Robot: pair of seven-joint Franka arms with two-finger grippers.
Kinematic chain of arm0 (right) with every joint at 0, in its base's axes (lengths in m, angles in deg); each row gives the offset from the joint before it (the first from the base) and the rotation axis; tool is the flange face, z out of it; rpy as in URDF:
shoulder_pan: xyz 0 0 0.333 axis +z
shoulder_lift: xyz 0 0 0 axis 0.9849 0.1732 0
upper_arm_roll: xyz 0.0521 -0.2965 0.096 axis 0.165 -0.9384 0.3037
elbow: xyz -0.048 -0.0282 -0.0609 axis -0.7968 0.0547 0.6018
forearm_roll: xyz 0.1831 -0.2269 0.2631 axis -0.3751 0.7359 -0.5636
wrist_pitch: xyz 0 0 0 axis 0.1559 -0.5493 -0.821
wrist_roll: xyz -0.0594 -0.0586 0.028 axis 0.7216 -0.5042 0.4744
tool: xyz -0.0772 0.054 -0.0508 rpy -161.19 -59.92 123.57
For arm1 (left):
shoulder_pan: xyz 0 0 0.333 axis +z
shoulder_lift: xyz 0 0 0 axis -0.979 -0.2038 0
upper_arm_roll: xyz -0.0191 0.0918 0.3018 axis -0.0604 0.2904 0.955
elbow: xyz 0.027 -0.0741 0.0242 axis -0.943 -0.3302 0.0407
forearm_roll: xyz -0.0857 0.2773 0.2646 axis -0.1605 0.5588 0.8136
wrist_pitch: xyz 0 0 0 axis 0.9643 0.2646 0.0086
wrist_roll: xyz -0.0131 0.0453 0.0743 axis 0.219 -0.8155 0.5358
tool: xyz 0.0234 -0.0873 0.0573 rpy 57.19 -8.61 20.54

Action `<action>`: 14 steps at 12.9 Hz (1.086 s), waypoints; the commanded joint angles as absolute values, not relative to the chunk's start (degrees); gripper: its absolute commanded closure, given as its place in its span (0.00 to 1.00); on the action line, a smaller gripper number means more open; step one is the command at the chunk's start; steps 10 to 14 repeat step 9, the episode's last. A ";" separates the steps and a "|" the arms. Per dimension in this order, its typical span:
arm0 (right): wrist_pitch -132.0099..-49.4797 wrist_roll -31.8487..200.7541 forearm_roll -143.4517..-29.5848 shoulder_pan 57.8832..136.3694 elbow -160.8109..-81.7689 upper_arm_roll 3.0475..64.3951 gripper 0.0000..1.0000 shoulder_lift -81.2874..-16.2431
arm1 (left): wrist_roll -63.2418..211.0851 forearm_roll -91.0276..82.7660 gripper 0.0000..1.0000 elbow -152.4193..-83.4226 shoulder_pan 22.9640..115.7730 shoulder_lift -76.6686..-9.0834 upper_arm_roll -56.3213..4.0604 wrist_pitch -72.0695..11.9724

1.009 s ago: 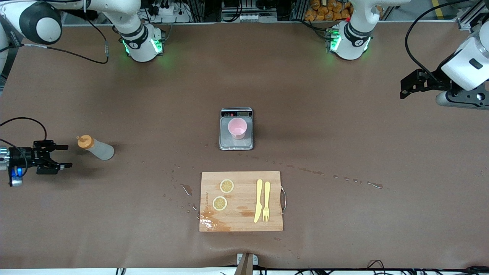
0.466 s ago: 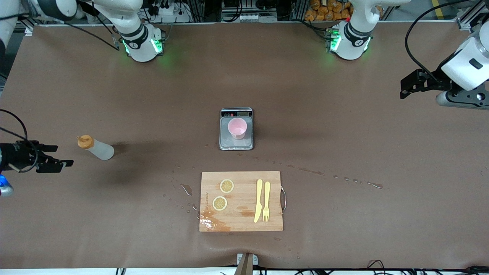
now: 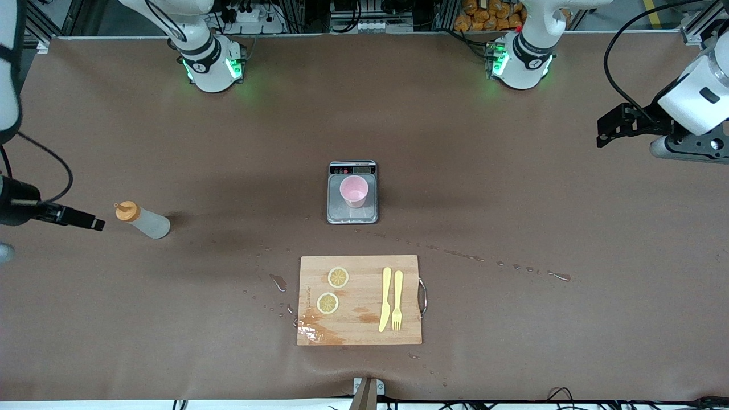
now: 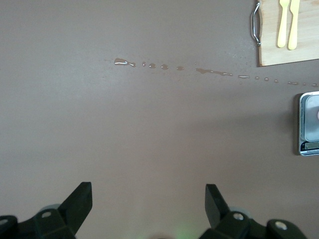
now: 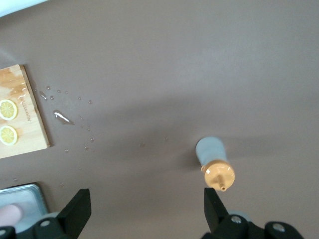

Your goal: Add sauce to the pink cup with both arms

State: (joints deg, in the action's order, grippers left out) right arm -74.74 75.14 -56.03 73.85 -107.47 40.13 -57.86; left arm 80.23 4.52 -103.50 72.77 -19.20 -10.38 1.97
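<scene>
The sauce bottle (image 3: 142, 221) stands on the brown table toward the right arm's end, with its orange cap up; it also shows in the right wrist view (image 5: 214, 164). My right gripper (image 3: 94, 224) is open and empty well above the bottle's cap, apart from it (image 5: 147, 209). The pink cup (image 3: 354, 191) stands on the grey scale (image 3: 353, 214) at the table's middle; its edge shows in the right wrist view (image 5: 9, 215). My left gripper (image 3: 609, 130) is open and empty, waiting in the air over the left arm's end of the table (image 4: 148, 204).
A wooden cutting board (image 3: 364, 285) lies nearer the front camera than the scale. On it are two lemon slices (image 3: 338, 277), a yellow knife (image 3: 385, 299) and a fork (image 3: 397, 299). Water drops (image 3: 512, 266) trail across the table beside the board.
My right gripper has turned and risen to well above the bottle's cap. The bottle, the cup and the left arm have not moved.
</scene>
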 commanded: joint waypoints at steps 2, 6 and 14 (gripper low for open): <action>-78.66 76.43 -53.19 76.51 -115.88 39.78 0.00 -66.25 | 79.76 4.95 0.00 -103.64 73.06 -18.49 -10.71 2.21; -76.99 76.44 -49.15 77.73 -112.80 39.87 0.00 -65.64 | 79.67 4.95 0.00 -103.64 72.97 -18.57 -10.71 2.21; -76.81 76.52 -48.88 78.18 -111.04 39.79 0.00 -65.29 | 79.67 4.95 0.00 -103.64 72.97 -18.57 -10.71 2.21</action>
